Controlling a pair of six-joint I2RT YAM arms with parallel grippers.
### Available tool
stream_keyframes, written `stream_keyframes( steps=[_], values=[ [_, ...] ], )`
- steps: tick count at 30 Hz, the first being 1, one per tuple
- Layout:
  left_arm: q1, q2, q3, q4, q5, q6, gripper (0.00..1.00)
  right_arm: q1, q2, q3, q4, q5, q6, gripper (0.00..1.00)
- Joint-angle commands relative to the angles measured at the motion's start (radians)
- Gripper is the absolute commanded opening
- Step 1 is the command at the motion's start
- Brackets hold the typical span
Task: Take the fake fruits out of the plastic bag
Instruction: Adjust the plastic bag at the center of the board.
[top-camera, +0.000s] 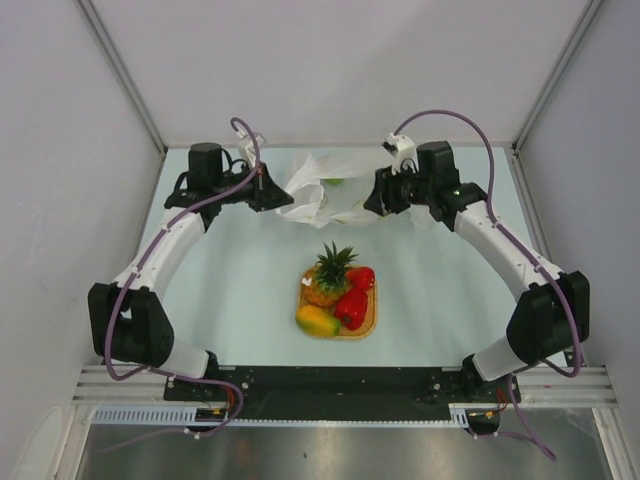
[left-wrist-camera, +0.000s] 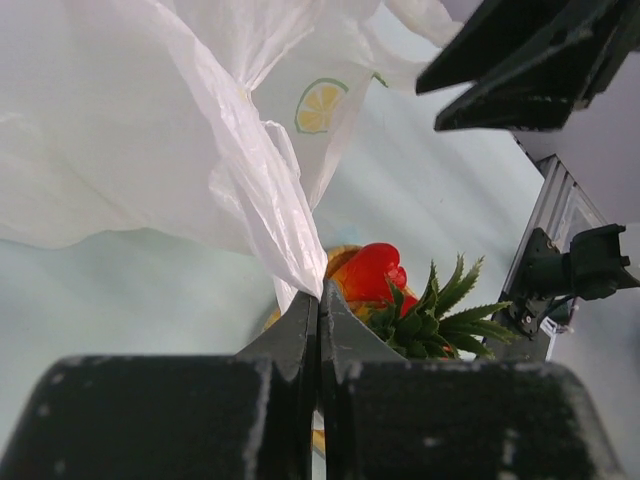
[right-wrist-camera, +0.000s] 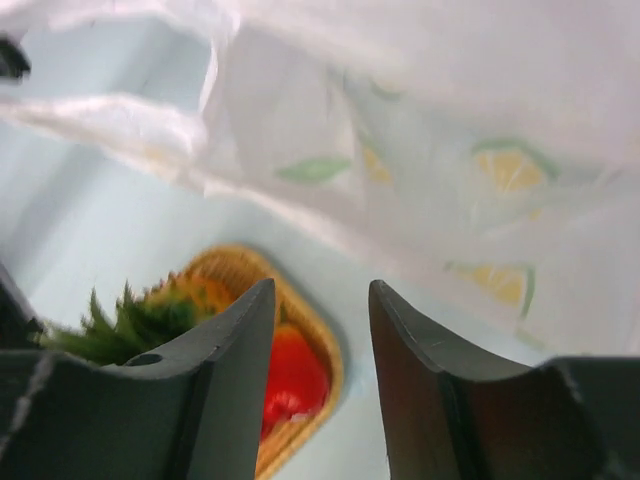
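left gripper (left-wrist-camera: 318, 305) pinches the plastic bag (top-camera: 320, 195) tight; right gripper (right-wrist-camera: 322, 340) gapes near it (pineapple (top-camera: 326, 278) sits on the woven mat (top-camera: 369, 327)).

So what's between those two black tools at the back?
The white plastic bag sits between the left tool and the right tool in the top view. A small green piece shows at its top.

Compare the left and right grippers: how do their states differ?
The left gripper has its fingers shut on a fold of the bag; the right gripper has its fingers apart, with nothing between them. The left sits at the bag's left side, the right at its right side. Both are at the far end of the table.
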Motion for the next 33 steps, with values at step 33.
stream_keyframes(
  steps=[33],
  values=[
    [-0.072, 0.108, 0.151, 0.043, 0.026, -0.042, 0.0, -0.247, -0.268, -0.256, -0.051, -0.04, -0.272, 0.34]
  ],
)
